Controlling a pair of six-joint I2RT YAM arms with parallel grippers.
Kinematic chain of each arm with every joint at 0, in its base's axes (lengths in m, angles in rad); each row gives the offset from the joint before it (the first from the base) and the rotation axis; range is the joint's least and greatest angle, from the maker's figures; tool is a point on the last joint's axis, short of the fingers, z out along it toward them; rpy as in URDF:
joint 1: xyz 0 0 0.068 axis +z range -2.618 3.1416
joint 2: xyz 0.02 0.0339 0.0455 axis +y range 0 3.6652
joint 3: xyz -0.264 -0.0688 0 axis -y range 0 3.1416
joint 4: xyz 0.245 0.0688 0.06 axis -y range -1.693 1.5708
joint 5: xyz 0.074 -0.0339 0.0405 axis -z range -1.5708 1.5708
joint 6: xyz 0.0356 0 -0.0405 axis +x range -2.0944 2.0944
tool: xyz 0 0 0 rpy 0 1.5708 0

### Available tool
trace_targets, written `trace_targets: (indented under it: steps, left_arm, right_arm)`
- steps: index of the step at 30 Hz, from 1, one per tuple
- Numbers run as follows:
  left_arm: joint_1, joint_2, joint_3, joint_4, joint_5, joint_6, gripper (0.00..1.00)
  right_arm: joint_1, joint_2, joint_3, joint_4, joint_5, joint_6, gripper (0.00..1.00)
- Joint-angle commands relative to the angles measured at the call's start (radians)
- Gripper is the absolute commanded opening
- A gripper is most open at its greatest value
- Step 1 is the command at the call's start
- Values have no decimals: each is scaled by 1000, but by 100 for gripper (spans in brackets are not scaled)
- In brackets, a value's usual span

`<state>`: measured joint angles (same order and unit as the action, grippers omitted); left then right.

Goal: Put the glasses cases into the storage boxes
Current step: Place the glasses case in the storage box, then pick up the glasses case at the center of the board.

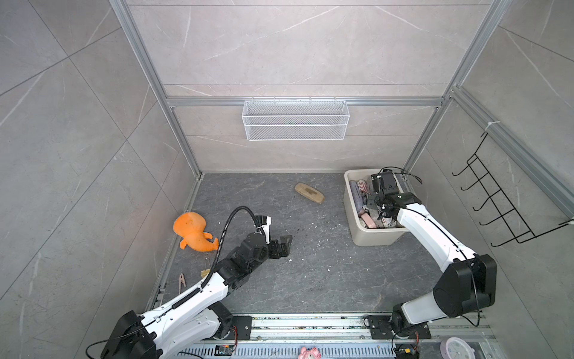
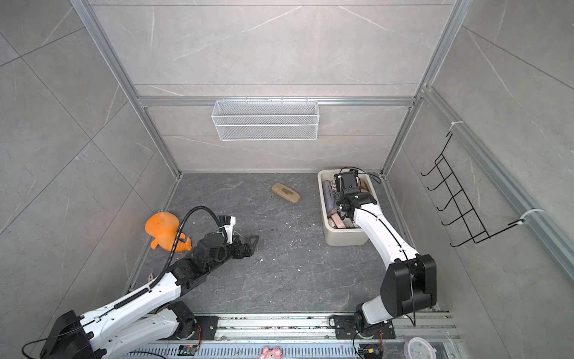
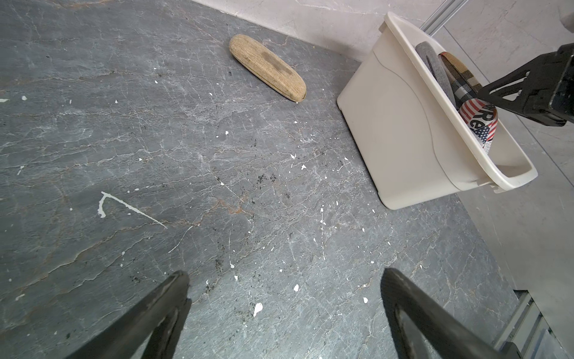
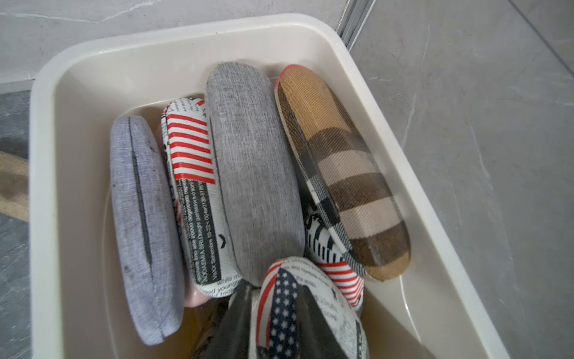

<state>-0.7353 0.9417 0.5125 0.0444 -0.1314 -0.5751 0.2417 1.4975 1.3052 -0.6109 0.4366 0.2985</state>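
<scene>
The cream storage tub (image 4: 186, 34) stands on the dark worktop (image 1: 310, 273) in the far right corner, against the walls. It holds several glasses cases packed side by side on edge: a lilac case (image 4: 143, 230), a newspaper-print case (image 4: 195, 199) with red stripes, a grey case (image 4: 254, 167) and a brown plaid case (image 4: 341, 174).

The right end effector (image 4: 273, 310) hangs inside the tub, its dark fingers (image 4: 239, 323) at a stars-and-stripes print case (image 4: 292, 289). I cannot tell whether they clamp it.

1 tan case (image 1: 309, 193) lies flat on the worktop, apart from the tub. The left end effector (image 3: 285, 275) hovers low over bare worktop with its fingers spread wide and nothing between them. An orange plush toy (image 1: 194, 231) lies beside that arm.
</scene>
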Motion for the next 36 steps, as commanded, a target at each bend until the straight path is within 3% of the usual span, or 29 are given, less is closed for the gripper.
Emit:
trace_targets:
  steps: [1,9,13,21,29,36]
  left_arm:
    - [1,-25,27,-19,-43,13,99]
    - [1,-119,17,-106,-163,-9,99]
    - [3,-172,0,-147,-215,-30,99]
    - [5,-243,11,-250,-231,-34,99]
    - [7,-270,16,-287,-235,-23,99]
    - [8,-271,22,-304,-238,-15,99]
  right_arm:
    - [90,-40,70,-86,-29,-13,39]
    - [294,-10,165,-30,-105,-24,55]
    - [307,57,177,70,-292,-33,69]
    - [306,370,400,34,-239,-126,96]
    - [274,624,613,-20,-233,-171,100]
    - [239,822,822,-105,-347,-220,100]
